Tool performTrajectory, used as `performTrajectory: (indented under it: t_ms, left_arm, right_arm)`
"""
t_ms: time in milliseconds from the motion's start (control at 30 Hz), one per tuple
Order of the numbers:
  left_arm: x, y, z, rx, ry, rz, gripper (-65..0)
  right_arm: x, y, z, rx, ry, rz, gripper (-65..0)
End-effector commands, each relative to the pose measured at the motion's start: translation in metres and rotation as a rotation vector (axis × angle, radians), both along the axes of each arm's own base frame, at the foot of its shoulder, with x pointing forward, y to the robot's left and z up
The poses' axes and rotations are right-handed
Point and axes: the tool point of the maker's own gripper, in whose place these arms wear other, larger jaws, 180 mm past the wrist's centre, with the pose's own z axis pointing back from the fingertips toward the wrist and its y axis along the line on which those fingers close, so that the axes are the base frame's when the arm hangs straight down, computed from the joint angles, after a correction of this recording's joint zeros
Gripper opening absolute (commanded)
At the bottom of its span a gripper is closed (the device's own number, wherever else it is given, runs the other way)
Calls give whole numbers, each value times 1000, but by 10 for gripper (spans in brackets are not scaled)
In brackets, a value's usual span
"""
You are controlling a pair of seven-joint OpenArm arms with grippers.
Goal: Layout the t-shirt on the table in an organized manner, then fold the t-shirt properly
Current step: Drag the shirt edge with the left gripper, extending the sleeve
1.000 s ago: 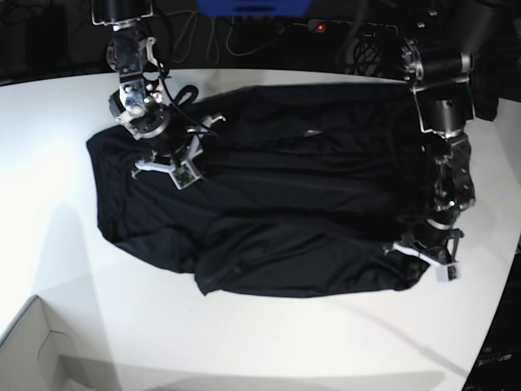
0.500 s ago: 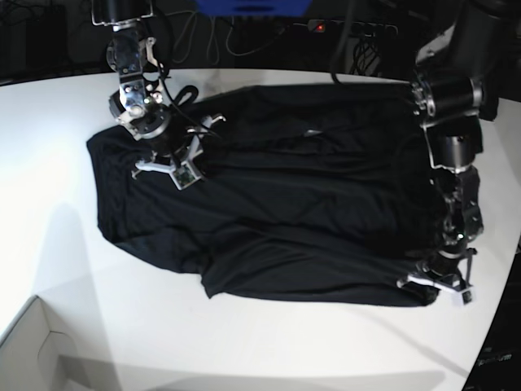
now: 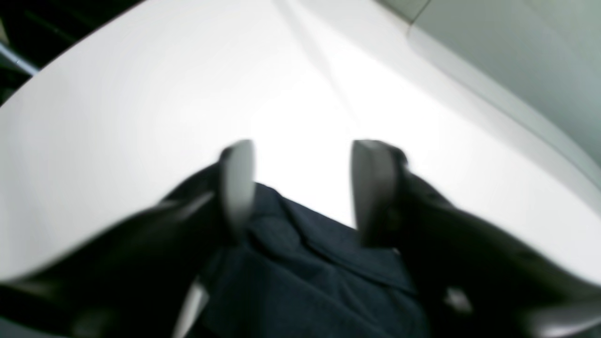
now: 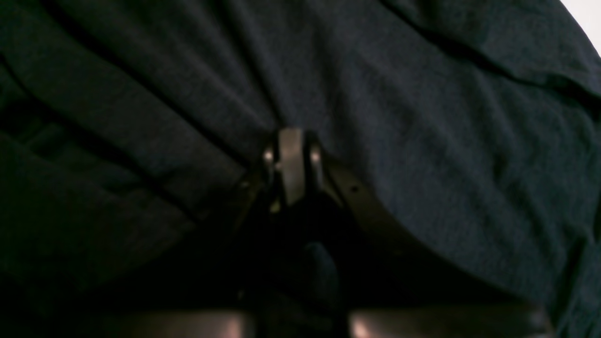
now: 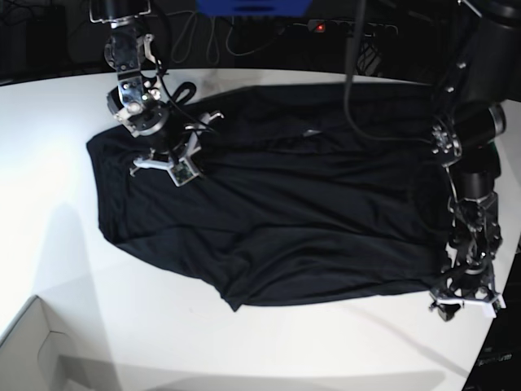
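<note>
The black t-shirt (image 5: 285, 204) lies spread over the white table (image 5: 49, 147), its lower edge slanting toward the front right. My right gripper (image 5: 169, 168) holds the shirt's upper left part above the table. In the right wrist view that gripper (image 4: 291, 157) is shut, and creases in the fabric (image 4: 422, 141) run into its tips. My left gripper (image 5: 466, 305) hovers at the shirt's front right corner. In the left wrist view it (image 3: 303, 188) stands open, with the shirt's hem (image 3: 310, 263) lying loose below the gap and the bare table (image 3: 141, 94) beyond.
A white cardboard box corner (image 5: 32, 350) sits at the front left. Cables (image 5: 203, 41) and dark gear line the far edge. The table's straight right edge (image 5: 509, 261) runs close to the left gripper, with black past it.
My left gripper dragged the shirt's corner toward the front right, stretching the lower edge out, then opened and let it go. The right gripper stayed put.
</note>
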Motion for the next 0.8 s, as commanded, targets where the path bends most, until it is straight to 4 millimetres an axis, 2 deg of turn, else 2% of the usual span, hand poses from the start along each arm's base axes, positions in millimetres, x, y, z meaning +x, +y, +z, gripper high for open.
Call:
performTrajectory:
  t_ms: [0,67,133,233,367,567,767]
  left_arm:
    - [11,8,29,10,-74,14,-237]
    - [11,6,27,-3,-76,12,-173]
    - [11,4,26,-31,-82,14,-141]
    - [-4,6,13,-51,-79,23,-152]
    - [-34,5,2,-28,-56,-3,-171]
    - [-72,-4,-21,-7,-25,-17,-182]
    - [-73,-15,-32,-20,-5,-34,-183]
  right_arm:
    - [-8,-10,-11,-58,53,-4,-650]
    - [-8,-10,-11,-58,53,-5,-650]
    - [-5,-10,-7,-58,39,-5,-650]
    - [2,-9,8,-58,-4,-3,-650]
    - [10,-7,27,-56,-58,-1,-650]
    - [10,-5,28,-53,-61,0,-650]
    - [10,-4,27,-50,-57,1,-650]
